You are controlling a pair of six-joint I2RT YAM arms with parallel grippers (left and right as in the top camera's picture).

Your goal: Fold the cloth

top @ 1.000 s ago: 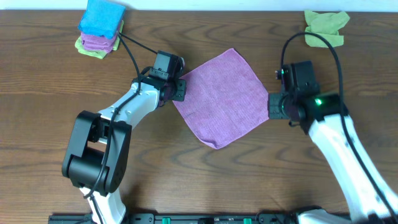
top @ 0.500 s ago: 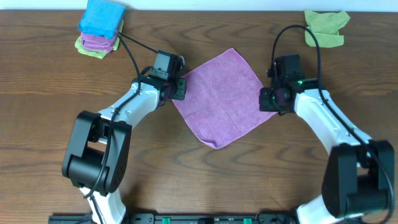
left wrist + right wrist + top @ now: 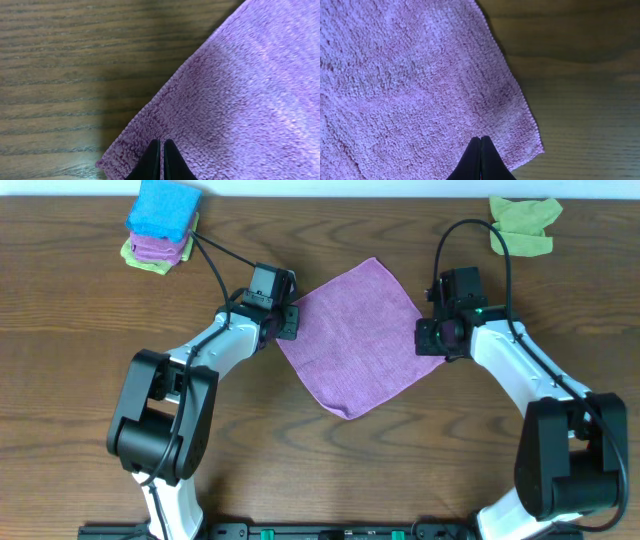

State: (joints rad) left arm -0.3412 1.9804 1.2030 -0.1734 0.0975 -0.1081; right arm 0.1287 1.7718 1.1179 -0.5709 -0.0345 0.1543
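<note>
Left tool (image 3: 161, 159): fingers pressed together, tips meeting at a thin seam. They sit on the cloth (image 3: 355, 335) just inside its left corner. Whether any fabric is caught between them cannot be told.

Right tool (image 3: 481, 159): fingers likewise pressed together. The tips sit on the cloth just inside its right corner, again with no visible sign of fabric caught.

Cloth: purple, napped, one layer. It lies flat and unfolded at the middle of the worktop (image 3: 400, 460), turned diamond-wise, one corner to the far edge and one to the near edge. It lies between the two arms.

Worktop: dark wood grain.

Stack of folded cloths (image 3: 160, 210): far left corner, blue on top, purple and green beneath, well apart from the cloth.

Green cloth (image 3: 522, 222): crumpled, far right corner, well apart from the right tool.
</note>
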